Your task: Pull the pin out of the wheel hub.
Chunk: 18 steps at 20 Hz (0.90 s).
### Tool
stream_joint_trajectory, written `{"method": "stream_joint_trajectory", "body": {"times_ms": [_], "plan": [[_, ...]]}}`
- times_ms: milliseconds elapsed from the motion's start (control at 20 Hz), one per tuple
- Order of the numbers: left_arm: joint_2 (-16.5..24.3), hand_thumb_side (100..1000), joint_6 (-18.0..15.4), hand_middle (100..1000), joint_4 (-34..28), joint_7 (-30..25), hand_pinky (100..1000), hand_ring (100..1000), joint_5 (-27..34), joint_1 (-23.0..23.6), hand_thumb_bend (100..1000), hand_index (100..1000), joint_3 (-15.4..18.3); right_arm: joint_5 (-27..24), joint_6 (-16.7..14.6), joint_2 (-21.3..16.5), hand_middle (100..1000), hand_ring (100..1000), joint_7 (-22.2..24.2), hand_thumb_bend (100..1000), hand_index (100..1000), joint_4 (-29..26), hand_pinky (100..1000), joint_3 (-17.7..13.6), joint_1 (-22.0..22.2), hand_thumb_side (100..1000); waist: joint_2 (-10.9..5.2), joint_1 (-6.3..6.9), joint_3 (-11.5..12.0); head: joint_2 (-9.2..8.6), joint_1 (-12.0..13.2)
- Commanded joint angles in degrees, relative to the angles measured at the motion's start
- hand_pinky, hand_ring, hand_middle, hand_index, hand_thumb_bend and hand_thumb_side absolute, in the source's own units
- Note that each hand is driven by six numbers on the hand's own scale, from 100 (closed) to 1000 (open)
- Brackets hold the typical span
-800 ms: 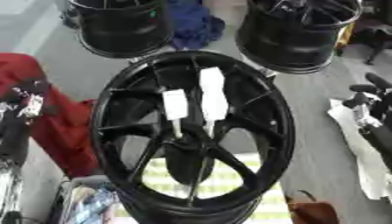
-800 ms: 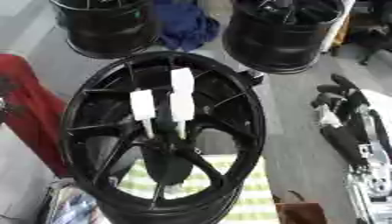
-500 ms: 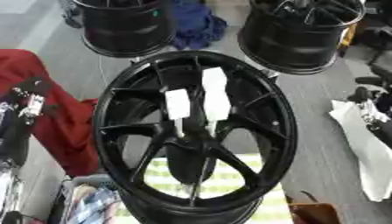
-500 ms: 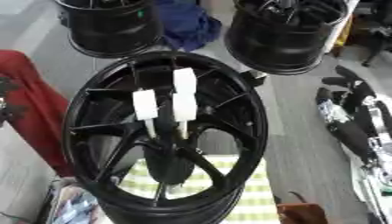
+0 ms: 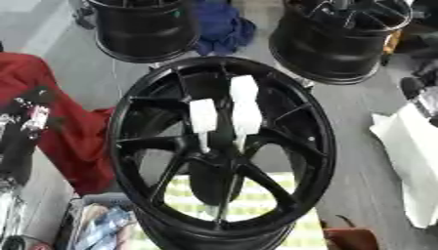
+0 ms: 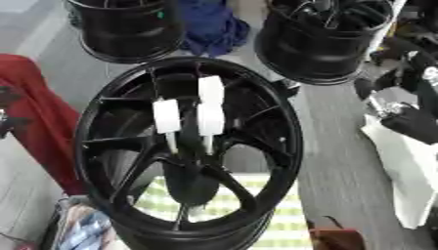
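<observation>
1. Left eye view: black wheel hub [image 5: 224,151] lying flat at centre, spokes fanning out from the middle, rim nearly filling the lower half.
2. Standing in the hub near its centre: three white pins, one at the left, two at the right, one behind the other; each with a broad white block on top and a thin stem running down among the spokes.
3. Under the hub, showing between the lower spokes: a green-and-white checked cloth [image 5: 195,193].
4. Beyond the hub: a black rim at far left [image 5: 141,29], a second black rim at far right [image 5: 342,36], with a blue cloth [image 5: 221,27] between them.
5. At the left edge: a red cloth [image 5: 51,112] beside the hub, with a dark arm [image 5: 21,132] over it; fingers not made out, so state of the left hand cannot be told.
6. Right eye view: same hub, shifted left, all three pins upright and seated, touched by nothing.
7. At the right edge, well apart from the hub: the right hand [image 6: 409,119], black and silver, over a white sheet [image 6: 409,161]; open or clenched cannot be told.
8. Bottom right: a brown object [image 6: 335,238] just beside the hub's rim.
</observation>
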Motion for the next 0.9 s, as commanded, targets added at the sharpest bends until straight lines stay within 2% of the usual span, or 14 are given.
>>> {"method": "stream_joint_trajectory", "body": {"times_ms": [50,100,150,250,400,550,700,900], "plan": [[1.52,536,-0.05,719,-0.65,-0.3,708,373,-0.33,-0.58,293,823,-0.3,-4.21,0.87,-8.24,816,514,4.96,373,966,-1.26,608,2.35,-4.44,448,-0.48,-0.12,0.28,-0.09,-0.31],[1.6,536,-0.04,719,-0.66,-0.37,708,372,-0.37,-0.62,293,823,-0.36,-5.72,1.41,-9.87,817,513,6.94,378,968,-1.23,606,3.64,-6.38,474,-0.49,-0.23,0.43,-0.09,-0.37],[1.69,536,-0.04,719,-0.67,-0.44,709,371,-0.4,-0.65,293,823,-0.42,-7.31,2.02,-11.18,822,513,9.01,369,968,-1.15,605,4.92,-8.25,451,-0.49,-0.33,0.59,-0.09,-0.45],[1.87,536,-0.03,718,-0.68,-0.57,708,366,-0.45,-0.69,294,823,-0.53,-10.09,3.32,-12.66,827,516,13.16,360,970,-0.88,606,7.37,-11.62,460,-0.49,-0.55,0.95,-0.09,-0.79],[2.12,536,0.02,718,-0.65,-0.77,708,360,-0.54,-0.67,294,823,-0.68,-11.85,5.76,-12.31,837,525,20.64,355,971,0.66,612,11.31,-17.87,467,-0.53,-0.84,1.42,-0.09,-1.32],[2.27,537,0.03,718,-0.65,-0.91,708,356,-0.61,-0.69,293,823,-0.76,-11.35,7.39,-9.33,835,529,26.98,320,969,3.75,616,14.54,-23.69,472,-0.48,-1.05,2.03,-0.09,-1.92],[2.29,536,0.07,718,-0.62,-1.03,709,351,-0.62,-0.69,294,823,-0.87,-9.36,8.35,-5.03,841,537,31.63,342,970,9.07,621,17.94,-28.94,479,-0.49,-1.17,2.61,-0.09,-2.66],[2.29,536,0.07,718,-0.57,-1.18,709,344,-0.65,-0.64,295,823,-0.93,-4.8,7.39,0.79,846,546,36.44,344,970,17.36,628,20.64,-33.89,481,-0.45,-1.2,3.44,-0.09,-3.27]]}}
